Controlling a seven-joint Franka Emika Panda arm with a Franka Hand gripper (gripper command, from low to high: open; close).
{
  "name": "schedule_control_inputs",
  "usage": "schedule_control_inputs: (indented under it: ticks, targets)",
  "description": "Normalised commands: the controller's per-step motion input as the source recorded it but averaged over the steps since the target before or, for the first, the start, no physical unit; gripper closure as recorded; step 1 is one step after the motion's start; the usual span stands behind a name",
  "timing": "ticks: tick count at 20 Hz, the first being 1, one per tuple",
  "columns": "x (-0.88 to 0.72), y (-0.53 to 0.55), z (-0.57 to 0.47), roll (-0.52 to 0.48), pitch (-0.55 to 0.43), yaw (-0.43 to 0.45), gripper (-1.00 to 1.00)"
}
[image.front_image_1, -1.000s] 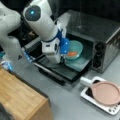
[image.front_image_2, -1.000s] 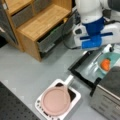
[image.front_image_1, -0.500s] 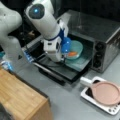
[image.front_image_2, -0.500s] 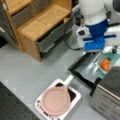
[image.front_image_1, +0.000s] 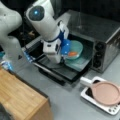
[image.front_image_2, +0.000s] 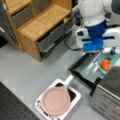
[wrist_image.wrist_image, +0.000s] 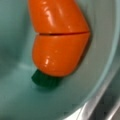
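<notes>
A teal bowl (image.front_image_1: 79, 45) sits in the mouth of an open toaster oven (image.front_image_1: 100, 32), above its lowered glass door (image.front_image_1: 62, 71). In the bowl lies an orange toy carrot (image.front_image_1: 72, 53) with a green stub end. My gripper (image.front_image_1: 65, 48) is at the bowl's left rim, right beside the carrot. In a front view the gripper (image.front_image_2: 111, 51) hangs over the bowl (image.front_image_2: 114, 58) and carrot (image.front_image_2: 105, 64). The wrist view is filled by the carrot (wrist_image.wrist_image: 58, 42) lying in the teal bowl (wrist_image.wrist_image: 15, 100); no fingers show there.
A pink pan (image.front_image_1: 106, 92) rests on a white toy stove (image.front_image_1: 87, 96) in front of the oven, also seen in a front view (image.front_image_2: 56, 100). A wooden shelf unit (image.front_image_2: 37, 22) stands to the left, and a wooden block (image.front_image_1: 20, 97) is at a front view's bottom left.
The arm has shifted slightly towards the oven; the bowl and carrot stay about where they were.
</notes>
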Motion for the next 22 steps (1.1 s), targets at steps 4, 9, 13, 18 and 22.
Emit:
schedule_control_inputs:
  ticks: [4,9,13,18,22]
  targets:
    - [-0.01,0.01,-0.08,-0.010,-0.032,-0.220,-1.00]
    - [-0.03,0.07,-0.08,-0.017,-0.034,-0.216,-1.00]
    - [-0.06,0.12,-0.07,-0.035,-0.038,-0.191,-1.00]
    - [-0.09,0.12,-0.08,-0.036,-0.080,-0.131,-1.00]
    - [-0.10,0.11,-0.11,-0.008,-0.109,-0.100,-1.00]
